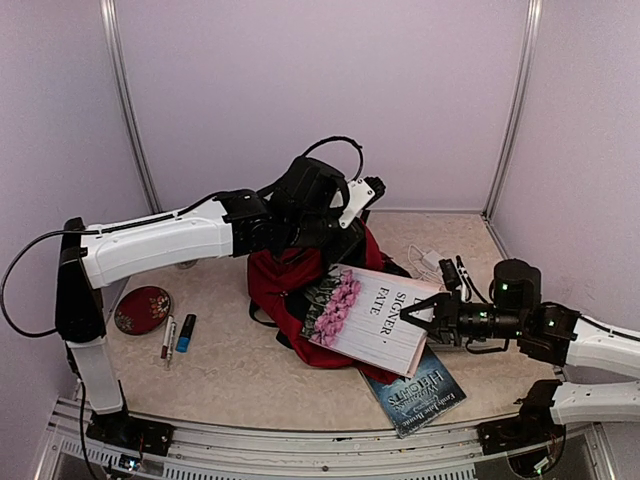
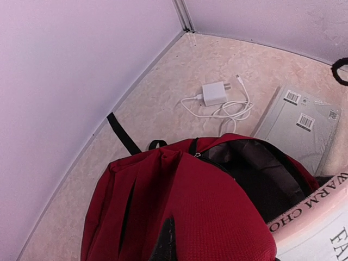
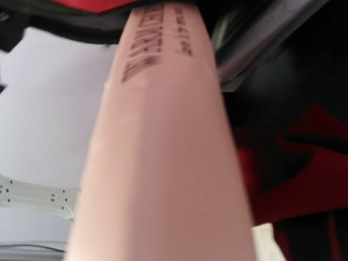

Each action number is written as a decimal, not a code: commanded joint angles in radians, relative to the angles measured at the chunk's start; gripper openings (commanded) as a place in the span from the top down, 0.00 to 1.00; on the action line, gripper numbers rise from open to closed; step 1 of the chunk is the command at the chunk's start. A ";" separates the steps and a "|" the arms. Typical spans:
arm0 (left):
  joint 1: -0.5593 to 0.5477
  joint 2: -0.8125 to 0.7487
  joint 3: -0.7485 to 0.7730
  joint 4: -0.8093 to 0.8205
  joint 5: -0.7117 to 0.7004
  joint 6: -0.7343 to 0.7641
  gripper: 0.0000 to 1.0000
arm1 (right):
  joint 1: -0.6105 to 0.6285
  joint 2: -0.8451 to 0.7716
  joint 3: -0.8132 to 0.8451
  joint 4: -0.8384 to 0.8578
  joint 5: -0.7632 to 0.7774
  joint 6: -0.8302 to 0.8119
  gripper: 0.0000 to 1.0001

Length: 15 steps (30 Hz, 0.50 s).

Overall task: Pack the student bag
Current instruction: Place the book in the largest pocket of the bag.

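The student bag [image 1: 278, 285] sits mid-table, slumped, directly under the left gripper [image 1: 338, 238], with its mouth turned toward the right gripper [image 1: 412, 322]. The left fingers are pressed together. The tips are mostly hidden in both views, but red fabric at the bag's top rim appears to be pinched and pulled up. Dark lining is seen inside the open mouth in the left wrist view.

The right jaws are clamped on the near edge of a pink book [image 1: 375, 318], flower-print cover up. Its far end is laid over the bag's mouth, between the two grippers. The right wrist view is filled by its spine, blurred.

A dark blue book [image 1: 422, 392] is laid flat under the pink book, just below the right gripper on the arm-base side. A white charger [image 2: 215, 92] with a coiled cable is seen beyond the right gripper, toward the back-right corner, apart from the bag. A grey flat item [image 2: 302, 125] with barcode labels is placed near the charger.

Well away from the left gripper, by the left arm's base, a round red case [image 1: 143, 308], a pen [image 1: 167, 338] and a blue tube [image 1: 186, 332] are laid on the table [image 1: 230, 365].
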 commanded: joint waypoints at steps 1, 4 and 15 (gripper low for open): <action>-0.031 -0.001 0.015 0.056 0.109 0.011 1.00 | -0.061 0.022 -0.072 0.224 0.036 0.114 0.74; -0.051 -0.024 -0.011 0.046 0.120 0.025 1.00 | -0.103 0.078 -0.084 0.342 0.123 0.143 0.75; -0.077 -0.093 -0.092 0.077 0.216 0.056 1.00 | -0.166 0.411 0.065 0.581 0.256 0.206 0.78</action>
